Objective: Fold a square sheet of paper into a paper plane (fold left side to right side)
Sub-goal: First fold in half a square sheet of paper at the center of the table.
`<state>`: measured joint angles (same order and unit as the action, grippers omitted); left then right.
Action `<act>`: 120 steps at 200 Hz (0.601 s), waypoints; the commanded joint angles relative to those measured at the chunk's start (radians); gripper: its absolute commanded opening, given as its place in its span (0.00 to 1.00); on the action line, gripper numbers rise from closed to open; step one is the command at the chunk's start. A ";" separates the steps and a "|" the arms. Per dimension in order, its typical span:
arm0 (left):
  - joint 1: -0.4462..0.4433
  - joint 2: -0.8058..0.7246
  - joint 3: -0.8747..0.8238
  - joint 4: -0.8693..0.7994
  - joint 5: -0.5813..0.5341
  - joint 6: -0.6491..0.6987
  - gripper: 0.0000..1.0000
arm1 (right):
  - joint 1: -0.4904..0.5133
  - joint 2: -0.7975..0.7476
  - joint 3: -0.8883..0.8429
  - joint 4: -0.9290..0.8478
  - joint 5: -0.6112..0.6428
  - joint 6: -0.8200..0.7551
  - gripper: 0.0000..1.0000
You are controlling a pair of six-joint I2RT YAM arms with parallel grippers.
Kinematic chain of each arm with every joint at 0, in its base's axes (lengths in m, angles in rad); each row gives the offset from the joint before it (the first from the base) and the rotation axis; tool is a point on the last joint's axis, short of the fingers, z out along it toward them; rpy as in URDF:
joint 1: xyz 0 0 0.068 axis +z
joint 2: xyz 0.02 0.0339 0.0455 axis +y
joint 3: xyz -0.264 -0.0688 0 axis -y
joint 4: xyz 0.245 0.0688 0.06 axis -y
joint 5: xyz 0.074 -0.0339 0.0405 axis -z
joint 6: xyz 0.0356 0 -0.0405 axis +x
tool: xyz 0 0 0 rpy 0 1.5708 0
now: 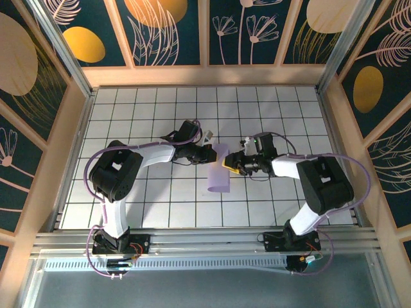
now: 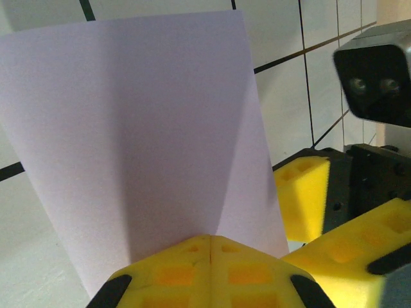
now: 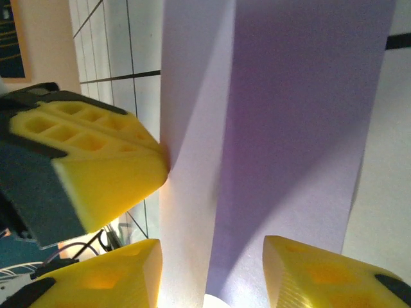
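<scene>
Left wrist view shows the left hand (image 2: 210,242) clamped on the edge of the square sheet of paper (image 2: 141,128), near the middle of the table (image 1: 160,199). The right hand (image 3: 213,256) is apart around the sheet. If the hands pull against each other, the thin paper may tear or crease crookedly.

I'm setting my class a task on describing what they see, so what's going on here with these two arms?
Two robot arms meet over the middle of the tiled table, working one square sheet of paper. The left gripper is shut on one edge of it. The right gripper is open, its fingers either side of the paper. The sheet is bent lengthwise and is not yet a plane.
</scene>
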<state>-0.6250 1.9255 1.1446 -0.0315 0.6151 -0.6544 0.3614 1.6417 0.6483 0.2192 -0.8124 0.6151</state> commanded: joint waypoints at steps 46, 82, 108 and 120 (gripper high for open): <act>-0.008 0.004 -0.012 -0.028 -0.027 0.018 0.08 | 0.021 0.033 0.012 0.092 -0.016 0.047 0.31; -0.008 -0.036 -0.024 -0.022 -0.073 0.011 0.15 | 0.025 0.036 -0.011 0.083 -0.005 0.053 0.13; -0.007 -0.086 -0.042 -0.015 -0.139 -0.009 0.29 | 0.029 0.034 -0.026 0.080 0.009 0.066 0.06; -0.008 -0.113 -0.056 -0.015 -0.180 -0.023 0.37 | 0.030 0.031 -0.033 0.073 0.021 0.070 0.06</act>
<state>-0.6254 1.8908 1.1122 -0.0341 0.5201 -0.6617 0.3798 1.6684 0.6380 0.2905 -0.8101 0.6716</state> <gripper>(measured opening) 0.309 0.065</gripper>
